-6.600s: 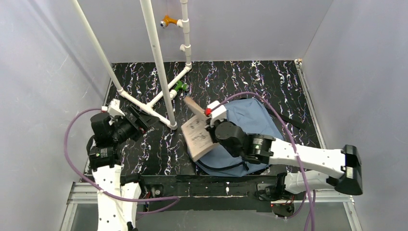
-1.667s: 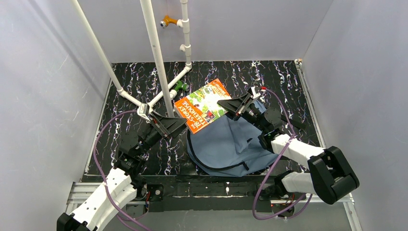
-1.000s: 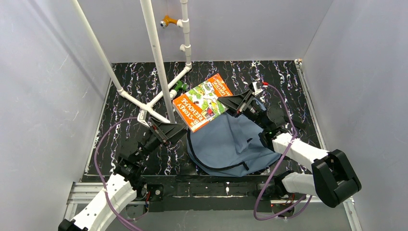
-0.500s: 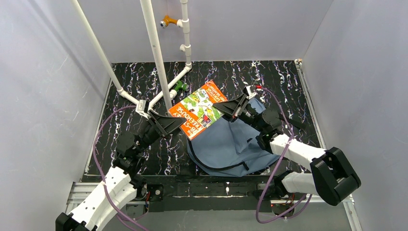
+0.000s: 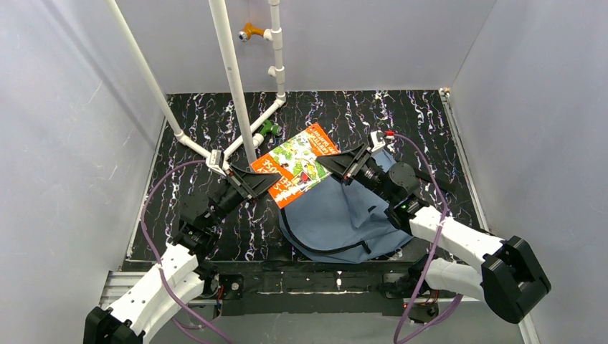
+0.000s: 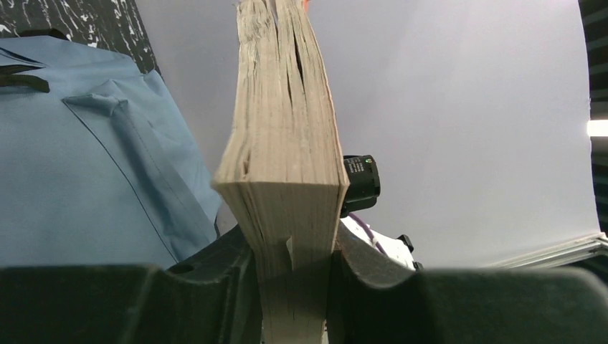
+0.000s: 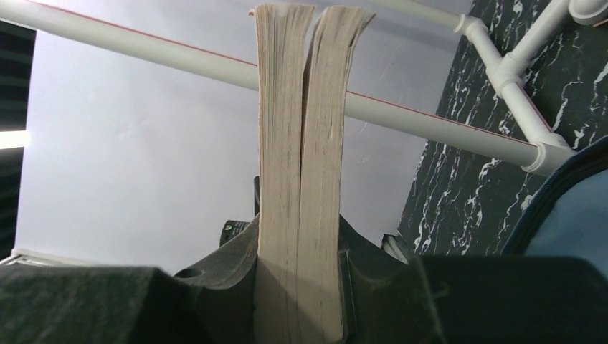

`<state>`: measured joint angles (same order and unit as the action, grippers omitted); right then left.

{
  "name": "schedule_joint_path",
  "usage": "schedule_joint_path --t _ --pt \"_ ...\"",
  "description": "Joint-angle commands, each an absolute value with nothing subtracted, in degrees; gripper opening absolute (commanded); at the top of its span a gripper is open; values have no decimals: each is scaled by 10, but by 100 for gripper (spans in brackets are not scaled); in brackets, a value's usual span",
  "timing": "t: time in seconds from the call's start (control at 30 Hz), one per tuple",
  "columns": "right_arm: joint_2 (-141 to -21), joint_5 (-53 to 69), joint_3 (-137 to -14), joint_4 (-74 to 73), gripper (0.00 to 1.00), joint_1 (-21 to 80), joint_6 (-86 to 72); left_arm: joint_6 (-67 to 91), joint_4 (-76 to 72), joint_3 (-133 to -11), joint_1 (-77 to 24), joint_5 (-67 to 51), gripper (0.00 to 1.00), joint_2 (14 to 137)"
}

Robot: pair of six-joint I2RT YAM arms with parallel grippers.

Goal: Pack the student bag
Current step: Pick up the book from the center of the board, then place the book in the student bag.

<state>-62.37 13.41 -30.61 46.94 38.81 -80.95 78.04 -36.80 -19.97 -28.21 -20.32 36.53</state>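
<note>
An orange-covered paperback book (image 5: pixel 297 165) hangs in the air above the far-left corner of the student bag (image 5: pixel 344 211), a dusty-blue backpack lying flat on the black marbled table. My left gripper (image 5: pixel 264 183) is shut on the book's near-left end. My right gripper (image 5: pixel 331 163) is shut on its opposite right end. In the left wrist view the book's page edge (image 6: pixel 287 172) is squeezed between the black pads, with the bag (image 6: pixel 86 179) to the left. In the right wrist view the book's pages (image 7: pixel 300 143) stand clamped between the pads, and a strip of the bag (image 7: pixel 573 215) shows at the right.
A white PVC pipe frame (image 5: pixel 233 86) rises from the table just left of and behind the book, with a small green piece (image 5: pixel 269 129) at its foot. An orange hook (image 5: pixel 247 32) sticks out from the back pipe. Grey walls close in on both sides and at the back.
My left arm reached up to the book and its jaws shut on the near-left end. The right gripper lowered the book slightly toward the left and kept its grip.
</note>
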Motion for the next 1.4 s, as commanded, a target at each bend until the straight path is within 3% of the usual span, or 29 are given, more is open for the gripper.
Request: schedule_joint_path --t 0.0,0.03,0.2,0.33,0.5,0.7,1.07,1.37 --pt "-647 143 -330 474 2 399 -775 736 -404 -224 -286 -213 7 362" --pt "-647 146 -332 464 9 399 -759 727 -399 -225 -286 -218 0 359" --pt "-609 158 -352 274 60 385 -613 674 -260 -242 -286 -249 0 316" --pt "-566 114 -395 62 96 375 -468 530 3 -310 -285 -191 0 236" --pt "-585 22 -465 -139 98 373 -347 383 299 -471 -285 -121 0 221" --pt "-609 -4 -492 -169 98 384 -283 313 480 -610 -285 -83 0 244" --pt "-789 -353 -678 -290 98 783 -143 301 570 -676 -285 118 0 198" --pt "-1018 -567 -826 -494 98 932 -176 323 572 -644 -285 124 0 191"
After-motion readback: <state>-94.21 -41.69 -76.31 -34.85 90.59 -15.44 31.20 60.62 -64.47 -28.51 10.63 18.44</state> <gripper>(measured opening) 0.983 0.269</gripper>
